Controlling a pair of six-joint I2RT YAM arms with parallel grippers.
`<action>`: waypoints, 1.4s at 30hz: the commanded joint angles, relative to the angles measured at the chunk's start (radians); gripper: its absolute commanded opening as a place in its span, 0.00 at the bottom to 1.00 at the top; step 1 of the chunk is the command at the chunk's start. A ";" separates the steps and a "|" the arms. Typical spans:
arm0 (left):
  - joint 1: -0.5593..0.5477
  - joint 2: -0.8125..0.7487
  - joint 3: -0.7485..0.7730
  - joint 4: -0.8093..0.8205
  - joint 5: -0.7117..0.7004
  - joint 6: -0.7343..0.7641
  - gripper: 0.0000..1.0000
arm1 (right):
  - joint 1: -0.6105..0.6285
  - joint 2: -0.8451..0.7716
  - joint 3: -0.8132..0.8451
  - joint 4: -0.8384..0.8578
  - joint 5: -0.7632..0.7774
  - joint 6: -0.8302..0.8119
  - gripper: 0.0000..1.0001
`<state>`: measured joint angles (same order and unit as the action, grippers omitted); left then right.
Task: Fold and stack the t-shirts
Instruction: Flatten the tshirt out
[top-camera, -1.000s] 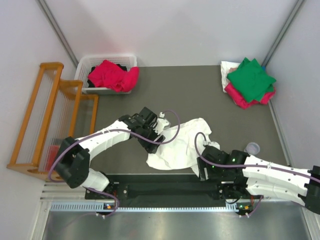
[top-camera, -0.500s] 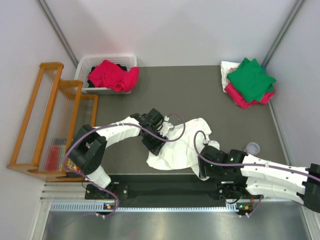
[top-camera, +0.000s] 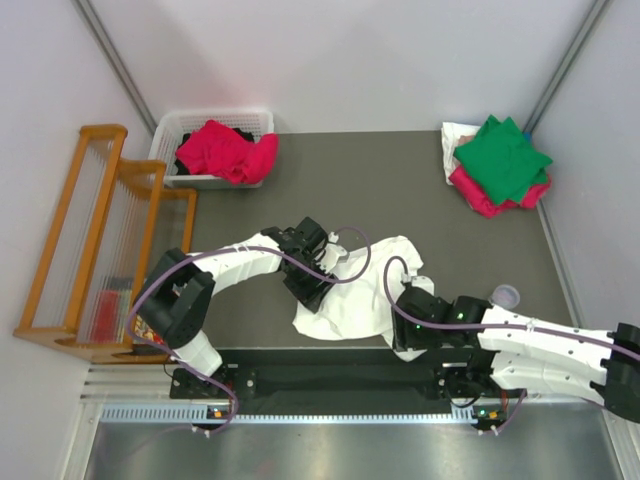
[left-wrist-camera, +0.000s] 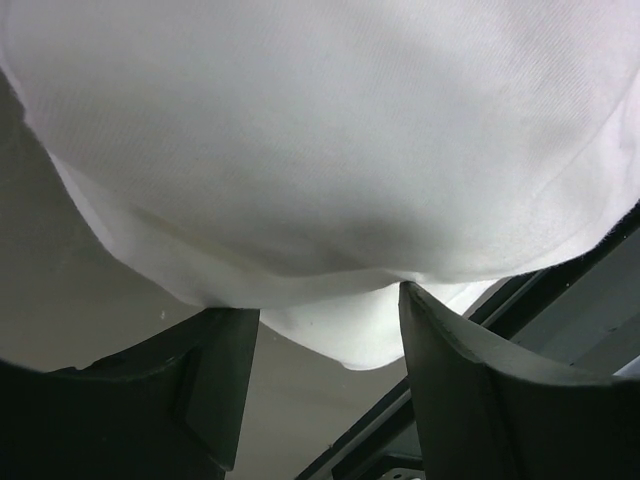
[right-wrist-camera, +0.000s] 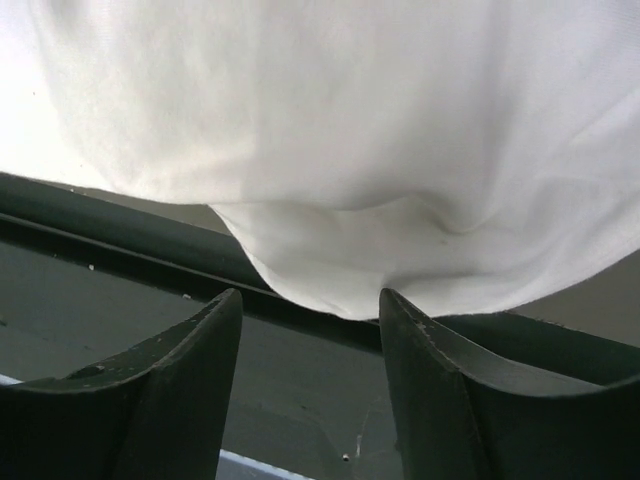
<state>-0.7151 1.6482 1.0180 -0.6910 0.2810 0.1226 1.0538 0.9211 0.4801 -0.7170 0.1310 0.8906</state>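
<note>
Bracketing white t-shirt (top-camera: 362, 292), crumpled near-centre on worktop (top-camera: 400, 190): L pincer (left-wrist-camera: 328, 300) at its left edge, R pincer (right-wrist-camera: 310, 295) at near-right hem. Both half-open, gripping nothing; probably positioned to pinch corners for spreading.

the middle and far stretch of the dark grey tabletop (top-camera: 370, 180) lies bare. the crumpled white cloth t-shirt (top-camera: 360, 300) fills the near edge's middle; a white slotted plastic basket (top-camera: 172, 130) blocks the far left corner, a folded green-and-pink shirt stack (top-camera: 500, 160) the far right corner.
</note>
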 joint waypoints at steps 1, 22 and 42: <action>-0.006 0.015 0.033 0.021 0.029 -0.012 0.64 | 0.020 0.037 0.015 0.066 0.019 -0.015 0.59; 0.023 0.006 0.213 -0.082 -0.017 -0.015 0.00 | 0.063 0.160 0.158 0.025 0.100 -0.079 0.00; 0.356 -0.255 0.827 -0.448 0.125 0.027 0.00 | 0.063 -0.016 0.778 -0.297 0.421 -0.268 0.00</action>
<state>-0.4061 1.4830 1.7756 -1.0416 0.2989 0.1020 1.1038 0.9684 1.1553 -0.9524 0.5007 0.6483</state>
